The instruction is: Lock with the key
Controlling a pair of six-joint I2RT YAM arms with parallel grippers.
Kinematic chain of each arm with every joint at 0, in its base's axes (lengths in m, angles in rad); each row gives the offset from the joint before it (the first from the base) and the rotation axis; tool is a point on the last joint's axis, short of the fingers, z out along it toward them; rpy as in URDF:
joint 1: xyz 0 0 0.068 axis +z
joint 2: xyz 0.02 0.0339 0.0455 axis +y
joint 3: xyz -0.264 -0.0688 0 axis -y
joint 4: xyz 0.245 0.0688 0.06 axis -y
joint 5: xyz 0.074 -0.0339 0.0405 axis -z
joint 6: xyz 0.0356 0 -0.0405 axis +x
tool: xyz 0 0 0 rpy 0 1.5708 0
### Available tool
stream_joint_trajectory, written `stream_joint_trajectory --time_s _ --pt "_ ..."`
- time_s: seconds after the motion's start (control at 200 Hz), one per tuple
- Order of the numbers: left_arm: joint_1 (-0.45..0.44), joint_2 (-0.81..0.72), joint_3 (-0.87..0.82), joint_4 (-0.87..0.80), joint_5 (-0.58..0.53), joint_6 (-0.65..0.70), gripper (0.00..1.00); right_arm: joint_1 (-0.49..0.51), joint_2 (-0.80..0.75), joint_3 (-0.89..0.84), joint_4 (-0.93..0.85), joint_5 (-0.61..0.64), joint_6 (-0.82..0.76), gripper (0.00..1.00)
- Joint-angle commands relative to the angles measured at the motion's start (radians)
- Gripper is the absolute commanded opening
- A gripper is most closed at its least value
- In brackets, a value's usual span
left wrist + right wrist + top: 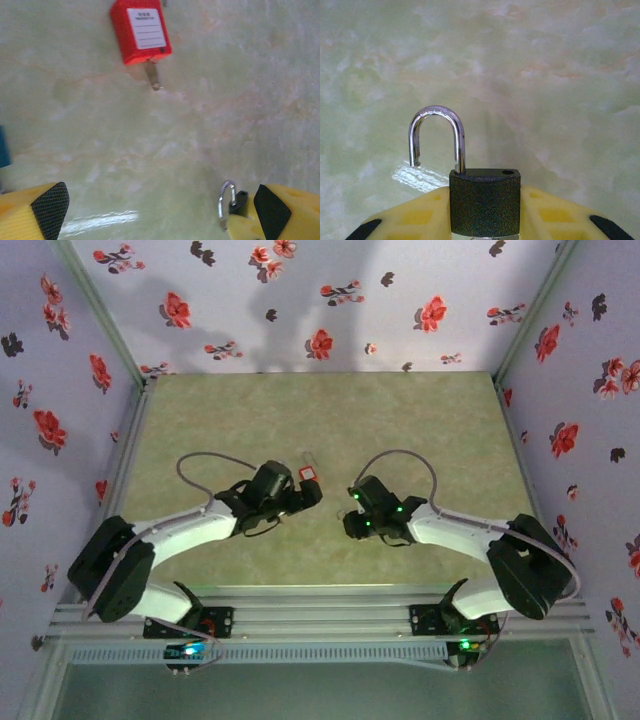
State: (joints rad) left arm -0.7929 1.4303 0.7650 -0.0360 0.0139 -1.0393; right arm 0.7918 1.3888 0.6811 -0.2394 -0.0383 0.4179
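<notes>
resting in the right claw (485,231), the black padlock (485,202) is cropped below.

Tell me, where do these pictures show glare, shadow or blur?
Top external view: dark shadows fall on the flowered back wall. Left wrist view: soft all over, a white glare streak on the table. Right wrist view: black padlock sharp, table behind it blurred.
</notes>
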Motion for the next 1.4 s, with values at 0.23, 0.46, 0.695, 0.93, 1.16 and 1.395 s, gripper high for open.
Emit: stream_joint_trajectory --time_s 0.23,0.46,0.695,0.93,1.16,1.395 --pt "-0.043 0.143 0.049 0.224 0.105 -0.097 0.9 0.013 -0.036 -0.027 0.06 -0.049 -0.02 0.31" --pt "-0.068 0.205 0.054 0.289 0.138 -0.125 0.82 0.012 -0.056 -0.039 0.076 -0.054 -0.016 0.31" --pt "-0.074 0.226 0.039 0.333 0.153 -0.142 0.7 0.012 -0.064 -0.047 0.081 -0.055 -0.015 0.31" --pt "-0.078 0.232 0.01 0.371 0.158 -0.155 0.57 0.012 -0.077 -0.053 0.086 -0.053 -0.011 0.3" --pt "-0.083 0.26 -0.022 0.43 0.18 -0.176 0.55 0.013 -0.088 -0.058 0.089 -0.048 -0.008 0.3" --pt "-0.086 0.272 -0.049 0.481 0.192 -0.195 0.53 0.013 -0.098 -0.064 0.095 -0.044 -0.007 0.3"
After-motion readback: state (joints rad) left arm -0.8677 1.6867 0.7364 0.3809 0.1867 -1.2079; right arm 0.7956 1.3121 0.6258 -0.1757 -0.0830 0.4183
